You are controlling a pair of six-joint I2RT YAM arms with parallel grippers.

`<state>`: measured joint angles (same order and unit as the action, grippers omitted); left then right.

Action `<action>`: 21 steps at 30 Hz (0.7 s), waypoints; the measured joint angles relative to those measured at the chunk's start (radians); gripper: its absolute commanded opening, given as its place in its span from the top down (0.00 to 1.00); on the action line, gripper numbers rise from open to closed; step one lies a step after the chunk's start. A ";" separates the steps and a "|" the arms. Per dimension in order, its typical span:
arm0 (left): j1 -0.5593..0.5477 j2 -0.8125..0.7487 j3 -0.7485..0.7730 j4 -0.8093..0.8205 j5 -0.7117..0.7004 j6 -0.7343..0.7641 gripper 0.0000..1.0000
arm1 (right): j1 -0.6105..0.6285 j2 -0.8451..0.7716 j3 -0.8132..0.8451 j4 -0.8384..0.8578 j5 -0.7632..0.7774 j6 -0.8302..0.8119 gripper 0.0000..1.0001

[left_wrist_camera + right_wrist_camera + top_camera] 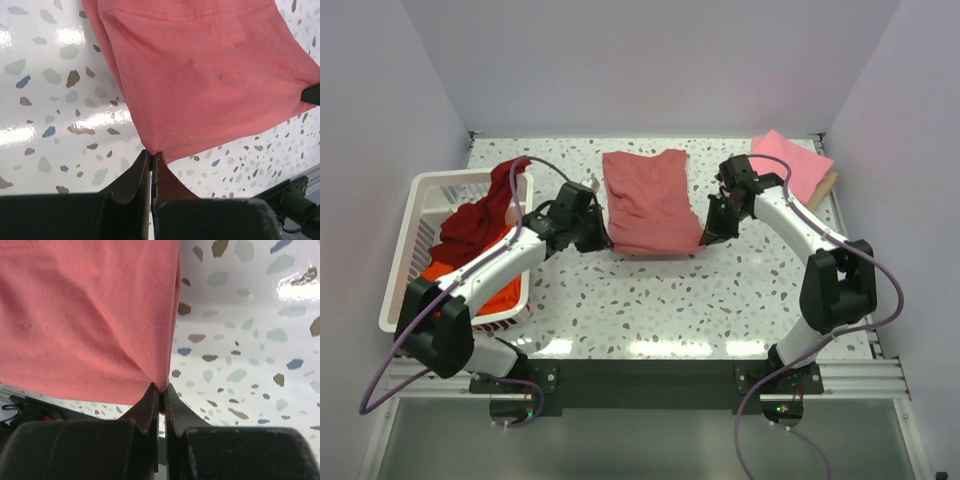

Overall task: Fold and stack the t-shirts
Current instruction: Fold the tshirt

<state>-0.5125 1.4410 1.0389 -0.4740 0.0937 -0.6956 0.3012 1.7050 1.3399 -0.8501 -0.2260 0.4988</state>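
The dusty rose-red cotton t-shirt (645, 200) lies in the middle of the speckled white terrazzo bench (720, 300), narrowed to a long strip, its far end flat and its near edge drawn taut between the two arms. The left pincer (151, 157) is closed tight on the near left corner, with only a small tip of cloth between its jaws. The right pincer (161, 390) is clamped in the same way on the near right corner. A folded bright pink t-shirt (792, 165) sits at the far right corner, well apart. A dark maroon t-shirt (485, 210) and an orange t-shirt (500, 295) wait in the white slatted plastic basket (420, 240) at the left. The likely next move is to carry the near edge over towards the far end, and the risks lie there. Each bite is shallow, so a sharp pull could slip a corner free. If a pincer holds only the top layer, the layers beneath would stay behind and bunch. Uneven travel of the two arms would lay the fold askew, and spreading them would overstretch the cloth.
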 measured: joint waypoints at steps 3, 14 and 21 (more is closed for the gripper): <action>-0.015 -0.063 -0.025 -0.024 0.003 -0.008 1.00 | 0.006 -0.069 -0.033 -0.031 0.000 -0.010 1.00; -0.117 -0.245 -0.118 -0.132 0.024 -0.065 1.00 | 0.044 -0.211 -0.135 -0.147 0.026 -0.032 1.00; -0.174 -0.385 -0.198 -0.161 0.045 -0.106 1.00 | 0.078 -0.342 -0.167 -0.226 0.032 -0.032 1.00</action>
<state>-0.6861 1.0557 0.8413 -0.6346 0.1387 -0.8021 0.3794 1.3628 1.1728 -1.0763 -0.1936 0.4667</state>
